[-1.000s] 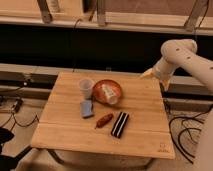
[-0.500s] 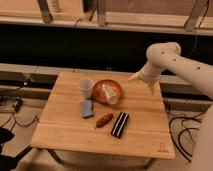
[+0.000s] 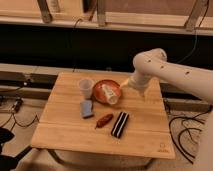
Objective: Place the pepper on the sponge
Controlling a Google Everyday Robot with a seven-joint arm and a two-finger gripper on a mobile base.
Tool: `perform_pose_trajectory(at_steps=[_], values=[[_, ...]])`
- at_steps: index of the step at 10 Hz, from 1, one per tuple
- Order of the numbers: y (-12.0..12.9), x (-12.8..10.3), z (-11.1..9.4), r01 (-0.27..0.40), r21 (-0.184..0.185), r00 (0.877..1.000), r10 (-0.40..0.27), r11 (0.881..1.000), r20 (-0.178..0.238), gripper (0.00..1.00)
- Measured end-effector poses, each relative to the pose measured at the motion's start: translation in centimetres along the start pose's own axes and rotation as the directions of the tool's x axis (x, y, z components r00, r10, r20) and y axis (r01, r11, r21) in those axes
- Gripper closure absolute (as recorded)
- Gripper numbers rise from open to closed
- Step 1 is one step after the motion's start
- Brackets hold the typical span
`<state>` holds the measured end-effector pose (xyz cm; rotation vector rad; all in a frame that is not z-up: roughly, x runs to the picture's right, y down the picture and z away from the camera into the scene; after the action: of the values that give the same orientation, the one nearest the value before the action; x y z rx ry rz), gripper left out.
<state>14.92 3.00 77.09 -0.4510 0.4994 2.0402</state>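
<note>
Table: I am looking at a pale rectangular wooden table point(image 3: 145, 137) that fills the middle of my view, and everything else sits on or over it.
Arm: the white, jointed robot arm point(image 3: 167, 70) comes in from 3 o'clock, and its elbow hangs over the table's far right corner.
Plate: a round orange plate point(image 3: 100, 86) lies at 12 o'clock from the table's centre, near the far edge.
Block: a long black block with white stripes point(image 3: 119, 124) lies flat near the centre. It is just beside the pepper at its 3 o'clock, and I see a thin gap between them.
Cup: a clear plastic cup point(image 3: 86, 87) stands upright at 9 o'clock of the plate, close to its rim.
Sponge: the small blue-grey rectangular sponge point(image 3: 87, 108) lies flat at 6 o'clock of the cup, with nothing on top of it.
White item: a white object point(image 3: 110, 94) lies on the plate's right half. I cannot tell what it is.
Pepper: the small reddish-brown chili-shaped pepper point(image 3: 104, 120) lies on the bare wood at 4 o'clock of the sponge, near it but apart.
Gripper: the gripper point(image 3: 123, 84) hovers over the plate's 3 o'clock rim, well apart from the pepper. Its fingers are spread wide and I see nothing in them.
</note>
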Motion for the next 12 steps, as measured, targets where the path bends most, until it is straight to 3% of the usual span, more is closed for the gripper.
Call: perform_pose_trajectory(at_steps=[2,3,6,9,10,12], values=[[0.2,1.4,0.1,0.045,-0.024,0.998,-0.046,0.999,-0.042,0.20],[1.0,3.7,0.2,0.109,-0.045,0.990,-0.113,0.993,-0.085,0.20],[3.0,8.9,0.4,0.245,-0.095,0.952,-0.258,0.965,-0.166,0.20],[5.1,12.0,1.1,0.304,-0.139,0.920,-0.329,0.942,-0.216,0.20],[6.2,12.7,1.5,0.293,-0.156,0.918,-0.323,0.943,-0.229,0.20],[8.6,13.6,2.2,0.219,-0.192,0.937,-0.261,0.957,-0.233,0.20]])
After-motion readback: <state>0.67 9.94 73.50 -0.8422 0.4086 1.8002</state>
